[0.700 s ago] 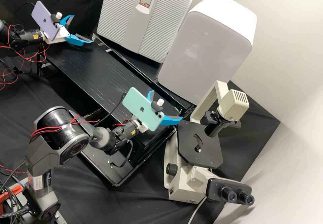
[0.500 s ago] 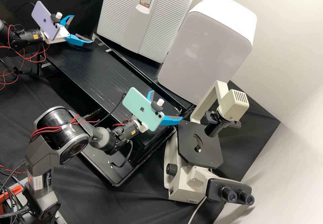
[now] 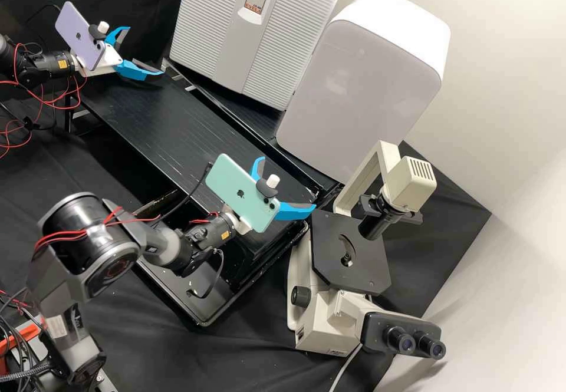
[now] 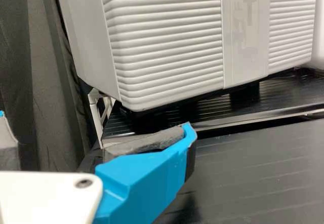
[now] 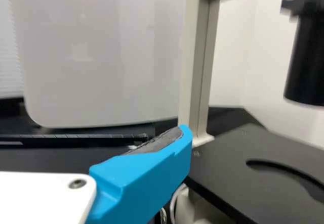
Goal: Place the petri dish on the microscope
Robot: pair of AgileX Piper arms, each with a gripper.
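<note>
While white, blue-fingered right hand (image 3: 288, 183) is drawing back slightly, spread wide, cream microscope (image 3: 330, 327) with flat black stage (image 3: 367, 269) is standing just beyond; placement seemingly not yet begun, though whether petri dish is resting there: cannot tell.

I see an apple sign (image 3: 240, 193) on my mint phone (image 3: 247, 184), another on my lilac phone (image 3: 72, 22), an orange printed label (image 3: 253, 8) on the ribbed cabinet (image 3: 236, 38), a small label (image 3: 337, 352) on the microscope (image 3: 321, 321).
</note>
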